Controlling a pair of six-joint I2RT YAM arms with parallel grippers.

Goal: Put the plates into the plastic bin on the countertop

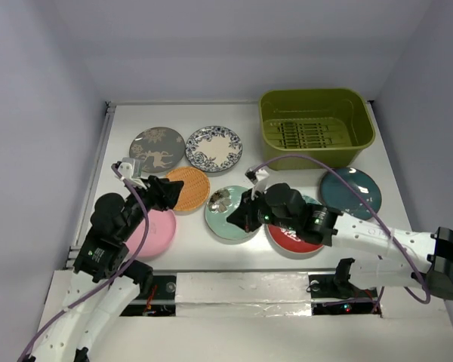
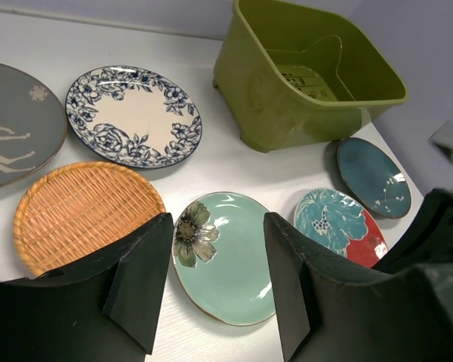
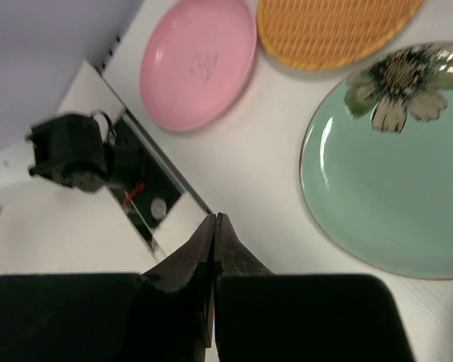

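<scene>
Seven plates lie on the white countertop (image 1: 287,170): grey deer (image 1: 157,148), blue floral (image 1: 214,148), orange (image 1: 189,188), pink (image 1: 152,232), mint green (image 1: 232,213), red-and-teal (image 1: 294,235) and dark teal (image 1: 350,193). The olive bin (image 1: 315,127) stands at the back right, with no plate in it. My left gripper (image 1: 166,194) is open and empty between the orange and pink plates; its wrist view frames the mint plate (image 2: 226,256). My right gripper (image 3: 214,219) is shut and empty, near the mint plate.
Silver tape (image 1: 241,286) runs along the near edge. White walls close in the left, back and right. The right arm (image 1: 362,230) lies over the red-and-teal plate. The bin (image 2: 302,83) and the dark teal plate (image 2: 371,176) show in the left wrist view.
</scene>
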